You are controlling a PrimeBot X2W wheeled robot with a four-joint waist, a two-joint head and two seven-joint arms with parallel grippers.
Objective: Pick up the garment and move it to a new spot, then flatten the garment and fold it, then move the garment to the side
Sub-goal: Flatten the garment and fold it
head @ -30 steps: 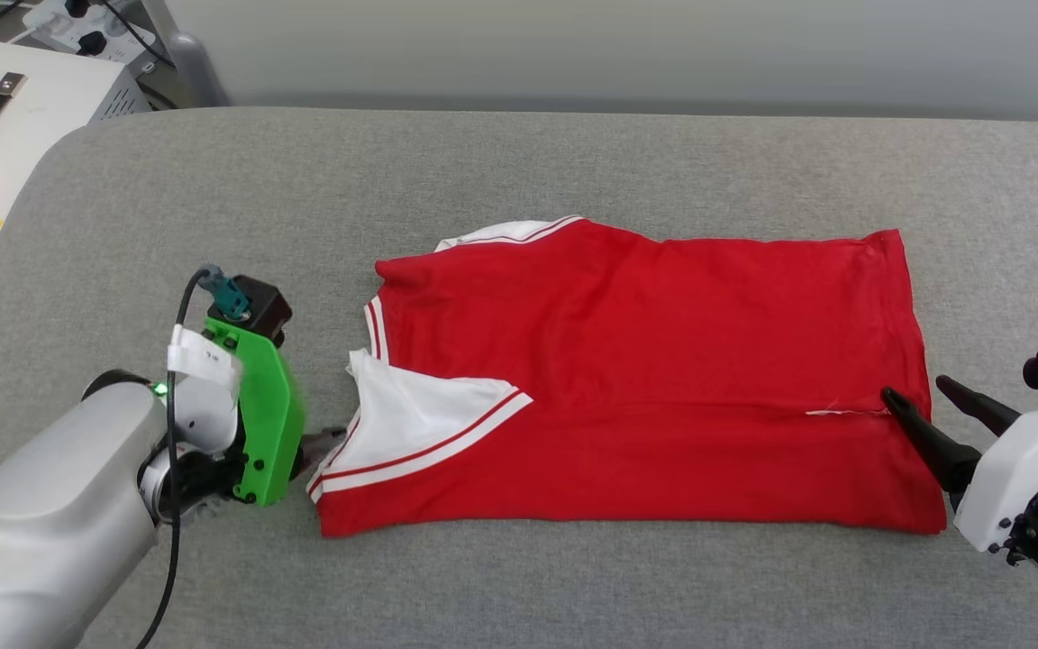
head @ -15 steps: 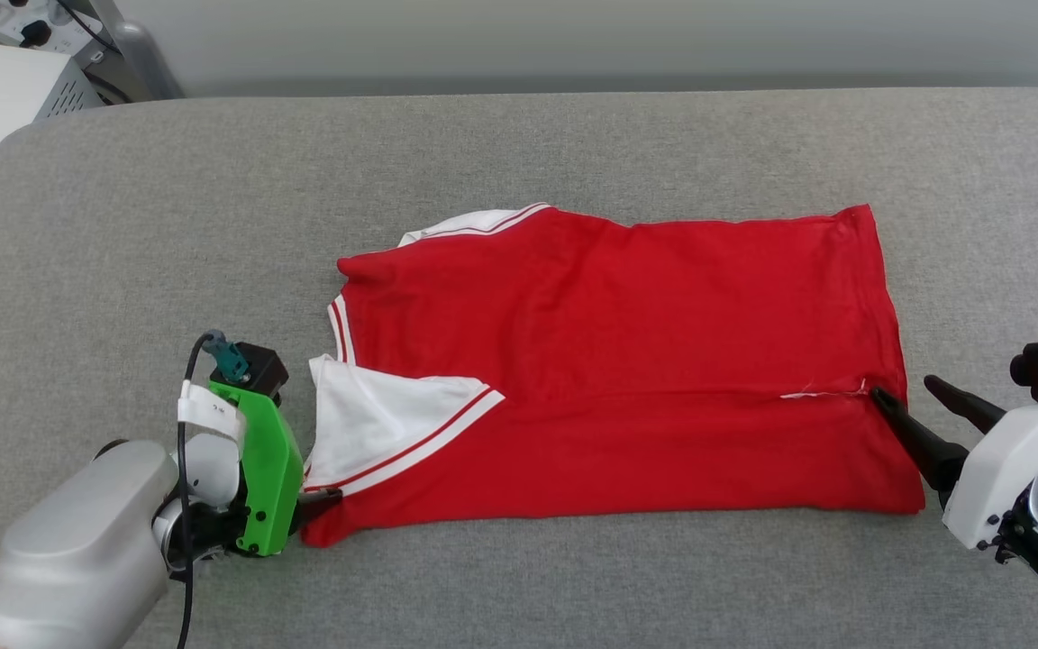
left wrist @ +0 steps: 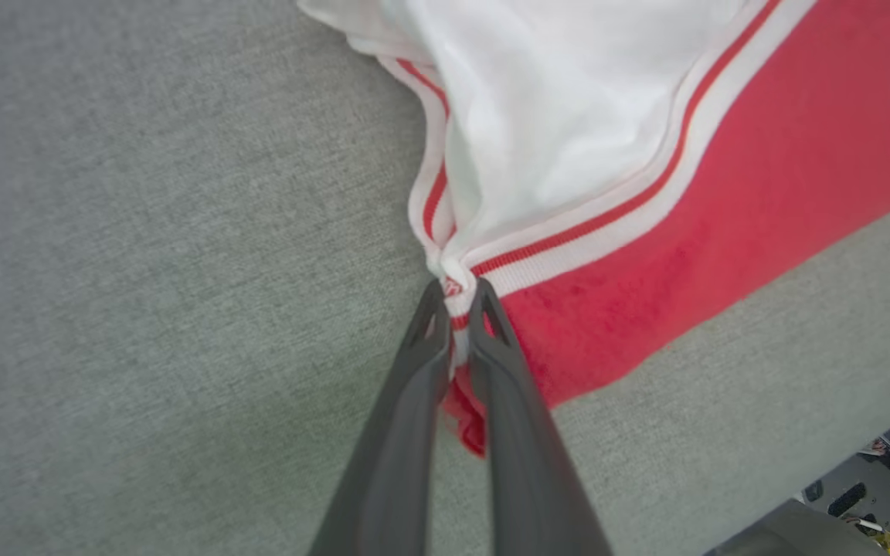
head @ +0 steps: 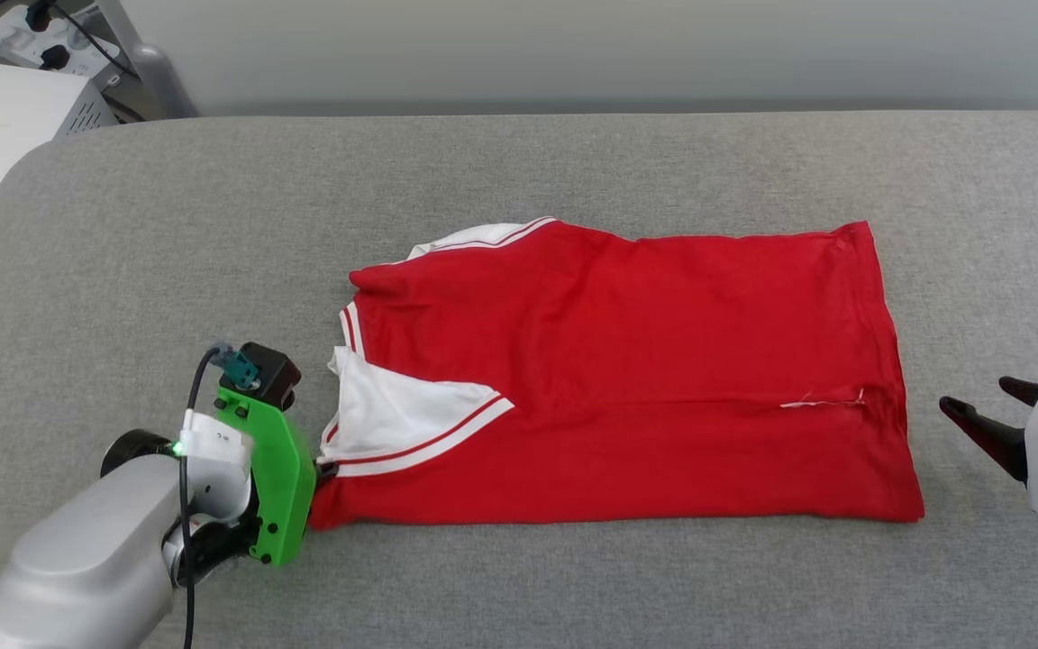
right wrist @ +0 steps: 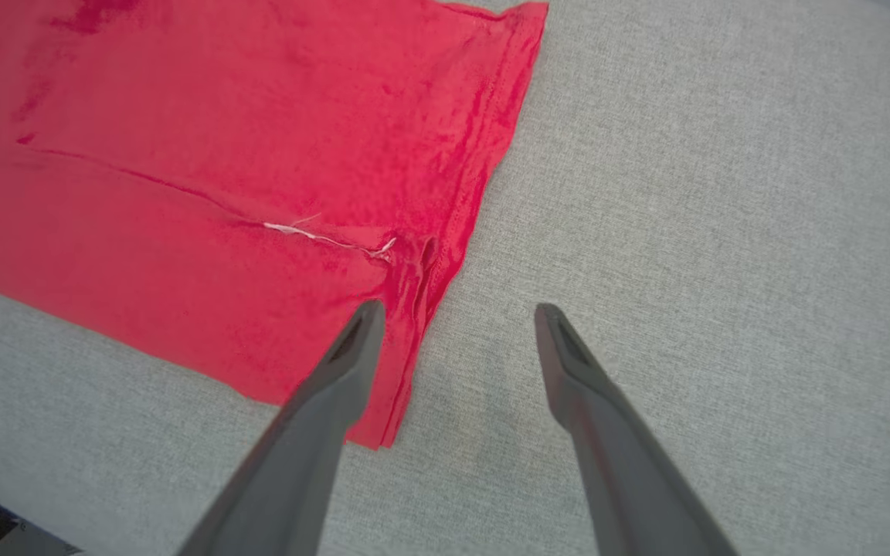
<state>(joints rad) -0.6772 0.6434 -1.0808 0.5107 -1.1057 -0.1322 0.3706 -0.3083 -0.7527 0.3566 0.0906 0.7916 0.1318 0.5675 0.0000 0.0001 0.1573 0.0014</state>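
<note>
The garment (head: pixel 627 379) lies folded lengthwise on the grey padded table (head: pixel 519 162), red with a white striped-trim sleeve (head: pixel 393 419) at its left end. My left gripper (head: pixel 325 469) is at the garment's near-left corner, shut on the striped trim there; the left wrist view shows the left gripper (left wrist: pixel 456 293) pinching the garment (left wrist: pixel 723 193). My right gripper (head: pixel 978 406) hangs open just off the garment's right edge, holding nothing. In the right wrist view the right gripper (right wrist: pixel 456 316) straddles the hem of the garment (right wrist: pixel 221 154), one fingertip (right wrist: pixel 364 320) above the cloth.
A white equipment box (head: pixel 5 117) and power strip (head: pixel 32 27) stand off the table's far-left corner. Bare grey padding surrounds the garment on every side.
My left gripper closed on the garment's near-left corner. My right gripper drew back to the right off the hem. The head camera shifted slightly.
</note>
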